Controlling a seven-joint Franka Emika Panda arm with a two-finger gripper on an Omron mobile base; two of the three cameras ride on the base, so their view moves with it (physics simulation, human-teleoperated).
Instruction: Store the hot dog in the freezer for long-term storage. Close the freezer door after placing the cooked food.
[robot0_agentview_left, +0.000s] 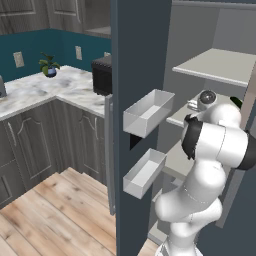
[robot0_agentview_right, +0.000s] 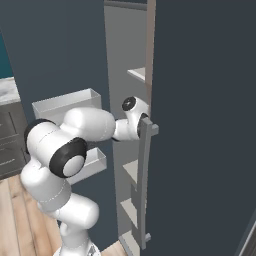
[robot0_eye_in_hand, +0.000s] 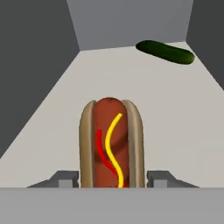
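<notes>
The hot dog (robot0_eye_in_hand: 111, 144), with red and yellow sauce lines along the sausage, lies lengthwise on a pale grey shelf (robot0_eye_in_hand: 175, 127) inside the freezer (robot0_agentview_left: 215, 65). It sits between the two dark finger tips (robot0_eye_in_hand: 66, 178) at the bottom of the hand view; whether the jaws press its bun or stand just clear of it I cannot tell. A dark green cucumber (robot0_eye_in_hand: 165, 52) rests near the shelf's back corner, well apart from it. The freezer door (robot0_agentview_left: 137, 125) stands open, two white bins (robot0_agentview_left: 148, 113) on its inner face. The white arm (robot0_agentview_right: 90, 125) reaches into the compartment. A black microwave (robot0_agentview_left: 102, 75) sits on the marble bench (robot0_agentview_left: 40, 90).
</notes>
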